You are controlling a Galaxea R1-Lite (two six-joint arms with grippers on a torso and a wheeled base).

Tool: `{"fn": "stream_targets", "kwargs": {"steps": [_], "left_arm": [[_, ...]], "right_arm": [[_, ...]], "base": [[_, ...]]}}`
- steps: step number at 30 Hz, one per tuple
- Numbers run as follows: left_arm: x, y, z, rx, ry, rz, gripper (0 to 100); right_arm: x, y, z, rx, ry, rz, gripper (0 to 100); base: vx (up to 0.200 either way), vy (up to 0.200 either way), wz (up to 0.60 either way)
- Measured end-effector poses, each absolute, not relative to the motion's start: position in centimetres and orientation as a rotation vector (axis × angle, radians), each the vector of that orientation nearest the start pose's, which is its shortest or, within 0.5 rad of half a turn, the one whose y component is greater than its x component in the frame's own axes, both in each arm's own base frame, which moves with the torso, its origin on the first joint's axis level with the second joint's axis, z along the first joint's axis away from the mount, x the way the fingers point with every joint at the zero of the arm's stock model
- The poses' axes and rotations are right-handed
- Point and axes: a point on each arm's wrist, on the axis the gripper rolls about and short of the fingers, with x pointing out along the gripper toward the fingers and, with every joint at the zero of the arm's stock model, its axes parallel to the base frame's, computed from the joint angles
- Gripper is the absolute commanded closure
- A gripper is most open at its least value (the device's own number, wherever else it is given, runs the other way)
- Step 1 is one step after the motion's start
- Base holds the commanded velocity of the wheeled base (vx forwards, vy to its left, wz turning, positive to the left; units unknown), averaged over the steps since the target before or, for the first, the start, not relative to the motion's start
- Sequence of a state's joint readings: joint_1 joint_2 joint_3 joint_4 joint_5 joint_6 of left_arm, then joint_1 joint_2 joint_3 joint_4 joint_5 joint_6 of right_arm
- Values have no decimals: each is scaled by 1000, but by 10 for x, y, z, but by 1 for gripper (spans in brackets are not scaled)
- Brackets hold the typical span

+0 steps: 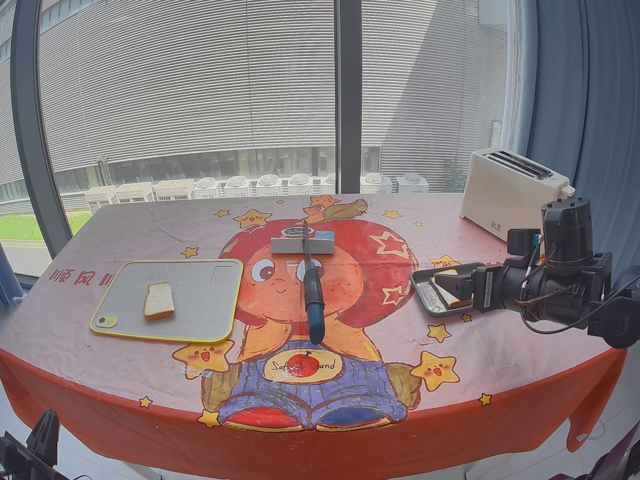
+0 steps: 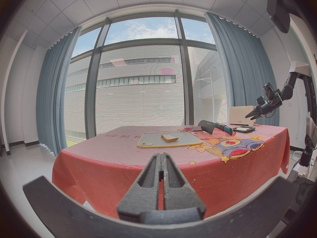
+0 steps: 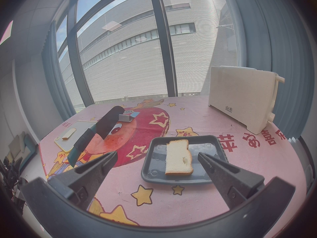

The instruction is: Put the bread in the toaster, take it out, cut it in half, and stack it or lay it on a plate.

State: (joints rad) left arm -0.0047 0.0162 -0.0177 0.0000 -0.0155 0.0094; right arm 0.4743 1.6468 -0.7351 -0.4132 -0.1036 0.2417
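The right gripper [image 3: 157,156] has its jaws spread wide and holds nothing. It hangs in the air above a dark tray [image 3: 148,173], and from the wrist view a slice of bread [image 3: 178,157] lying flat in that tray shows between its fingers [image 3: 105,164]. The left gripper [image 2: 161,156] has its jaws pressed together on nothing; it sits off the edge of the table [image 1: 467,361], well apart from everything on it. Behind the tray, at the table's right rear, stands the white toaster [image 1: 510,191]. At mid-table a knife [image 1: 312,288] with a blue handle rests its blade on a small holder block [image 1: 293,245]. Toward the left lies a grey cutting board [image 1: 200,295] with a yellow edge, and a second piece of bread [image 1: 159,301] lies on it.
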Motion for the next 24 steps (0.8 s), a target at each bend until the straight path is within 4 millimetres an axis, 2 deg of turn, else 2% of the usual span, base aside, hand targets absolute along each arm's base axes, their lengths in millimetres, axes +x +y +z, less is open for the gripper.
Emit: {"fn": "stream_targets", "kwargs": {"steps": [10, 24], "left_arm": [[-23, 0, 81, 9, -2, -20, 100], [-23, 0, 81, 9, -2, -20, 100]], "right_arm": [[244, 123, 165, 67, 490, 308, 0], [224, 113, 194, 53, 377, 327, 0]], "base": [[0, 0, 0], [0, 0, 0]]}}
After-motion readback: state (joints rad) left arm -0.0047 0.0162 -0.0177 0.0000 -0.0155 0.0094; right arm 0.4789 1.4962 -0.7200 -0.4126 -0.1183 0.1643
